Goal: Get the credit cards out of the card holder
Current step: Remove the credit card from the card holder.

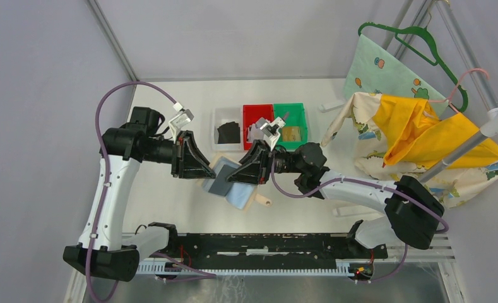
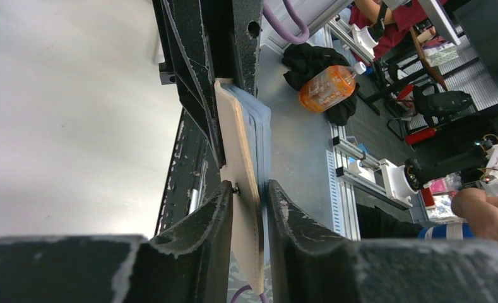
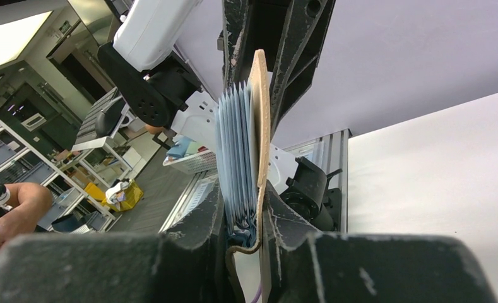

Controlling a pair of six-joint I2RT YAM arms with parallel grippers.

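Top view, centre of frame: the card holder [image 1: 228,181] hangs above the table [image 1: 164,107], carried between the two tools. The left tool [image 1: 203,169] meets it from the left of the frame and the right tool [image 1: 245,174] from the right.

Left wrist view: the left tool [image 2: 249,197] is pressed together on the holder's beige cover [image 2: 238,145], one finger on the leather face and the other against the sleeve stack.

Right wrist view: the right tool [image 3: 243,203] pinches the root of the clear sleeves [image 3: 233,148], which fan out edge-on beside the cover.

Of the credit cards, a black card [image 1: 228,133] lies in the white bin [image 1: 216,120] and a gold-tan card [image 1: 290,133] in the green bin [image 1: 300,112], upper centre. Whether any sleeve is occupied we cannot tell for certain; a grey rectangle shows on the holder's upper face.

We judge the holder light and floppy, its plastic sleeves slick and prone to slip or buckle. Any card inside would be thin, stiff and smooth. One tool should anchor the leather cover. The other should take a card by its exposed edge and draw it along the sleeve.
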